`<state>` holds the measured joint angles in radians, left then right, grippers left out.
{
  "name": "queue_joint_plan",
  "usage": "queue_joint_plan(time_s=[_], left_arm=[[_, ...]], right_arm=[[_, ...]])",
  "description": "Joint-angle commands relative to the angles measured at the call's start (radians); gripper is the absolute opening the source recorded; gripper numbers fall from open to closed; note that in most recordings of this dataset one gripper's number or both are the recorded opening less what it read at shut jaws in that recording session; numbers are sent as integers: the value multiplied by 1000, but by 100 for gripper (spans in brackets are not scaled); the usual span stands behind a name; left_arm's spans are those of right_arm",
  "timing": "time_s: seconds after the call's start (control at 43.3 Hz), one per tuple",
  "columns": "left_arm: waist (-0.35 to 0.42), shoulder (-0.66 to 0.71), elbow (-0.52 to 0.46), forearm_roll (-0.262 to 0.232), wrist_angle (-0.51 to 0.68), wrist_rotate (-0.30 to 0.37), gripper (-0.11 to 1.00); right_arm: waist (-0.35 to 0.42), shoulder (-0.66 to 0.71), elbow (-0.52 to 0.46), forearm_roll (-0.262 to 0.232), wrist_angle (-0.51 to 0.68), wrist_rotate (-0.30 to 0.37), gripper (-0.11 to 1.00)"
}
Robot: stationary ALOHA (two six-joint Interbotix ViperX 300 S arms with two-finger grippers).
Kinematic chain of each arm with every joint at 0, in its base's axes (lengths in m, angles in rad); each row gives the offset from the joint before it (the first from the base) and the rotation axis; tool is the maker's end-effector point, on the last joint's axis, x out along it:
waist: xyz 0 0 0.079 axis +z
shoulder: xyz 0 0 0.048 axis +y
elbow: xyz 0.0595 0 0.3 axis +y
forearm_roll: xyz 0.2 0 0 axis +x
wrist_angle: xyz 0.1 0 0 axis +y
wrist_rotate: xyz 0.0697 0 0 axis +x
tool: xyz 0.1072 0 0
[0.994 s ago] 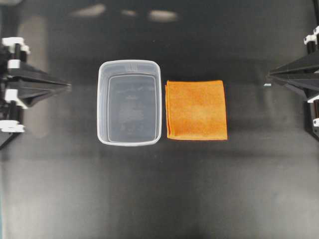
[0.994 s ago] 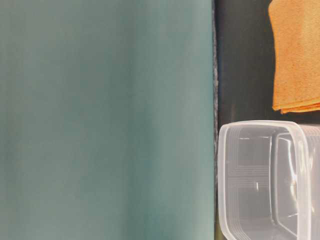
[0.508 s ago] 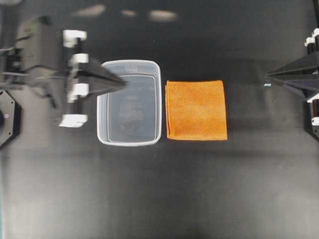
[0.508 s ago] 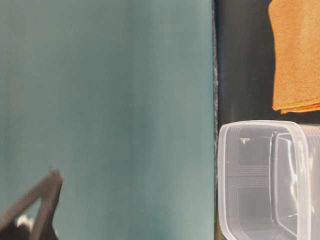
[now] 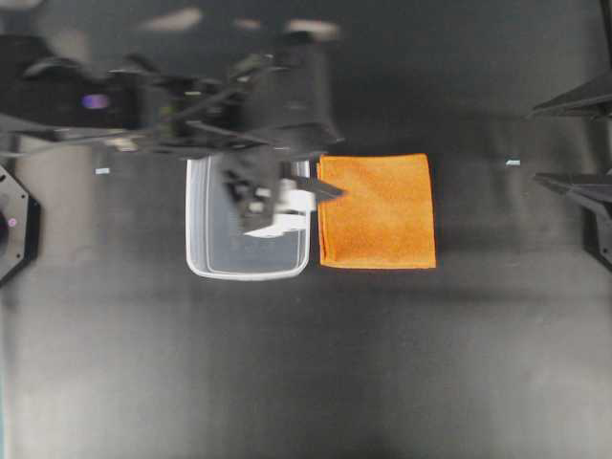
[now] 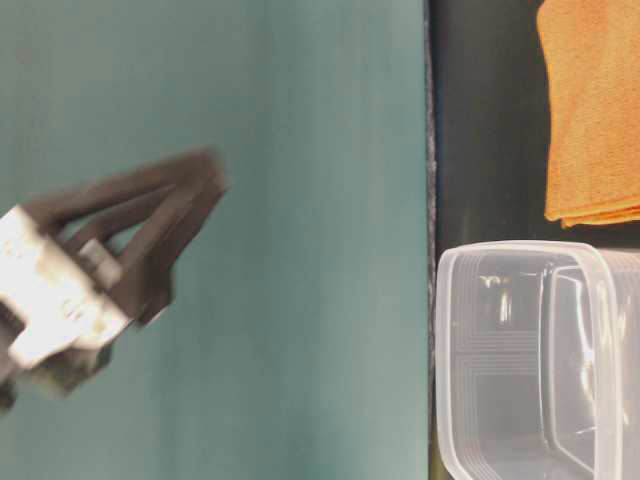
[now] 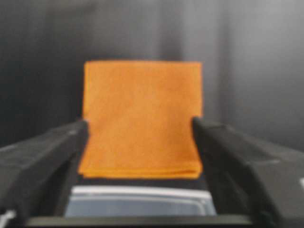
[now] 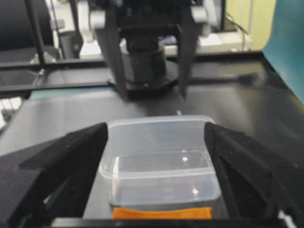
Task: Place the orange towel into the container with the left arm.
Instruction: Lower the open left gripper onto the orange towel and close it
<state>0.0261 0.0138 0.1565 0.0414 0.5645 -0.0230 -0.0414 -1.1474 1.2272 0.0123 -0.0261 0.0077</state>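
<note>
The orange towel (image 5: 378, 210) lies flat and folded on the black table, just right of the container (image 5: 215, 258), a clear lidless tub. My left arm reaches in from the left above the tub, blurred. The left gripper (image 5: 339, 164) hangs open over the towel's left edge, holding nothing. In the left wrist view its two fingers frame the orange towel (image 7: 141, 118), with the container rim (image 7: 137, 192) below. My right gripper (image 5: 535, 145) stands open at the right edge. From the right wrist view the container (image 8: 159, 161) shows between its fingers, with the towel (image 8: 161, 213) in front.
A teal wall (image 6: 300, 300) fills most of the table-level view, where the blurred left gripper (image 6: 205, 185) shows high above the container (image 6: 540, 360). The left arm's black base (image 5: 14, 225) sits at the table's left edge. A small pale speck (image 5: 513, 163) lies near the right gripper.
The left arm has swung from the left edge out over the container, to the towel's near edge. Both grippers, shut before, have opened.
</note>
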Motion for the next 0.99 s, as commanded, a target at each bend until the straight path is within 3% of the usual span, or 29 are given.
queue_joint_plan(time_s=[0.0, 0.3, 0.462, 0.971], left_arm=[[2, 77, -101, 3, 57, 9, 89], [5, 330, -333, 2, 267, 114, 91], [5, 420, -413, 3, 311, 140, 91], [-15, 598, -410, 2, 310, 141, 91]], right_arm=[[-2, -18, -15, 3, 2, 0, 78], [-2, -41, -17, 3, 2, 0, 78], [-2, -41, -14, 3, -3, 0, 78], [-2, -74, -15, 3, -75, 2, 78]])
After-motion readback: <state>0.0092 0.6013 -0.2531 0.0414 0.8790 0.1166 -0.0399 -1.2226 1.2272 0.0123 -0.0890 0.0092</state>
